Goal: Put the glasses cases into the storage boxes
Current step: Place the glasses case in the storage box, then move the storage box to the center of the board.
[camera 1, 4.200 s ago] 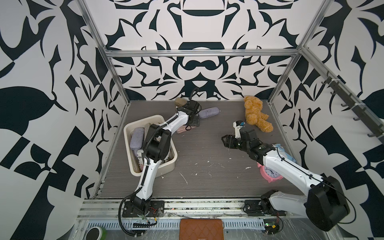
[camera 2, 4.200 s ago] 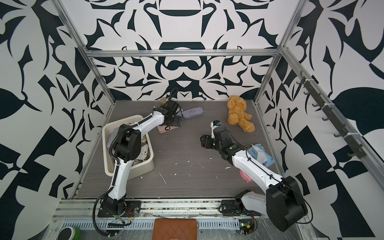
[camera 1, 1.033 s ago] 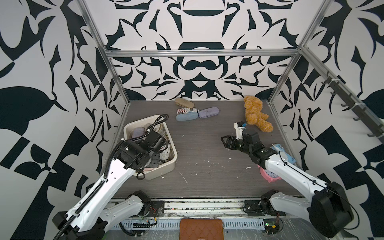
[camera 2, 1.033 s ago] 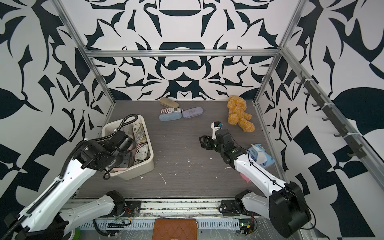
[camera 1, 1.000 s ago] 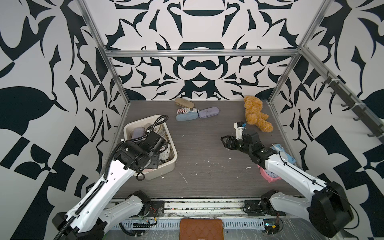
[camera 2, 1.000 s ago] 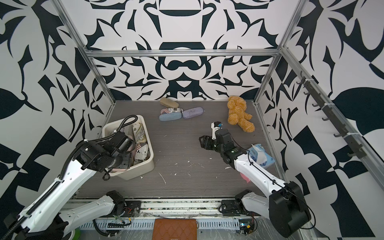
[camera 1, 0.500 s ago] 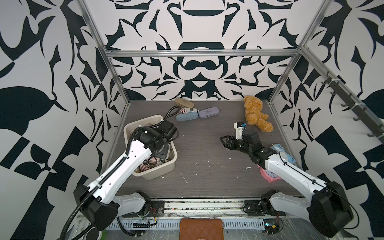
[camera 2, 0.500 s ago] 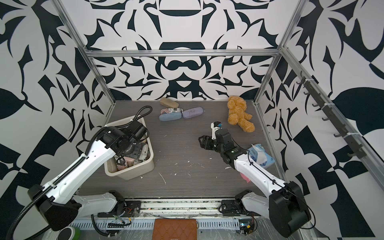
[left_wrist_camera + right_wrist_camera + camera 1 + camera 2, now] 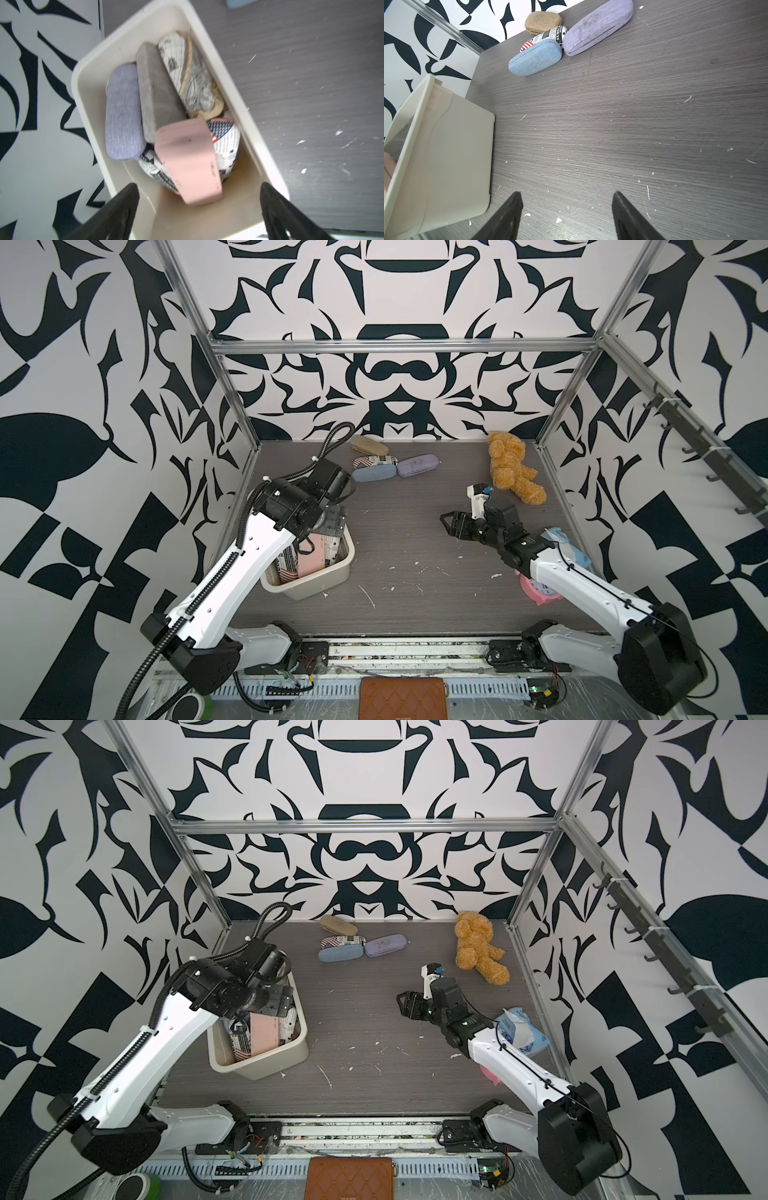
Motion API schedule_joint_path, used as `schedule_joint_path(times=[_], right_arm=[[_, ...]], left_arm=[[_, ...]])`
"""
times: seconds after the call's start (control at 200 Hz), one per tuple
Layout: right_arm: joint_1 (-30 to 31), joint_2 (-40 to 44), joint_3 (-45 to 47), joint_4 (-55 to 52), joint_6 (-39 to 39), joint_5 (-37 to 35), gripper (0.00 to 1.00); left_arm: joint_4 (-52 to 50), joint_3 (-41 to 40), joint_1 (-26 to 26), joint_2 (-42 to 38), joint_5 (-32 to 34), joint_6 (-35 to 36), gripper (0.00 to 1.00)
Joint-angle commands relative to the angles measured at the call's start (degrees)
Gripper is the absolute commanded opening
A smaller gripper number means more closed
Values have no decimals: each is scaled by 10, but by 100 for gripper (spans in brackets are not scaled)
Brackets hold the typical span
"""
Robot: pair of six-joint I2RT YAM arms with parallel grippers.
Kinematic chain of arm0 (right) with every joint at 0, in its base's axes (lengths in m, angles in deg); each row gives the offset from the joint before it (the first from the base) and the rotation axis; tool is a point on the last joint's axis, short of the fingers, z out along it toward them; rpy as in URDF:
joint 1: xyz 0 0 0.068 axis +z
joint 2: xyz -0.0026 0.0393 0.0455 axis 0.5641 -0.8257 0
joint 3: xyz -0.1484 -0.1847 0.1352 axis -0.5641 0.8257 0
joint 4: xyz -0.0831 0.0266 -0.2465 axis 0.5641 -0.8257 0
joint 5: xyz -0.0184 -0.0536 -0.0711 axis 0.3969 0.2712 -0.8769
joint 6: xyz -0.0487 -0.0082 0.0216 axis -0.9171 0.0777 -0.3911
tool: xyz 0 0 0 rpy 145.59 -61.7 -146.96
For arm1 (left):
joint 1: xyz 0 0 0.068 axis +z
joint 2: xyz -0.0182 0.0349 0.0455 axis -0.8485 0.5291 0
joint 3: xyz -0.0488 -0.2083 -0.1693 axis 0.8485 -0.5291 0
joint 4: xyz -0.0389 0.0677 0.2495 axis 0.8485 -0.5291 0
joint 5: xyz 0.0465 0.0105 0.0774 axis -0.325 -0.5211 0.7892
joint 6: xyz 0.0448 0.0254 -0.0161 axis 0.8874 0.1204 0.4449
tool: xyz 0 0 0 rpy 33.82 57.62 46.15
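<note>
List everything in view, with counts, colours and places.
Storage tub: one, cream, table's left side.
Cases in tub: at least five; pink, lavender, grey, paisley, flag-newsprint.
Cases on table: four, at the back; tan, newsprint, blue, lilac.
Teddy bear: one, golden-brown, back right.
Packet: one, blue-white, right edge.
Clock: one, pink, under right arm.
Wallet: one, brown quilted, front ledge.
Round item: one, green-edged, front ledge.
Left gripper: open, over the tub.
Right gripper: open, empty, over bare table.

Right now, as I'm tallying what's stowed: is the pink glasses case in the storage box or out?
In. The pink glasses case lies inside the cream storage box, on newspaper-print cases, free of the open left gripper.
</note>
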Motion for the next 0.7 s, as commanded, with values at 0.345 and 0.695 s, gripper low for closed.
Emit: schedule_joint_path(times=[0.345, 0.695], right_arm=[[-4, -32, -27, -2, -20, -47, 74], [-11, -289, -335, -124, -39, -117, 75]], left_arm=[[262, 189, -14, 373, -126, 14, 94], [428, 111, 33, 385, -96, -78, 100]])
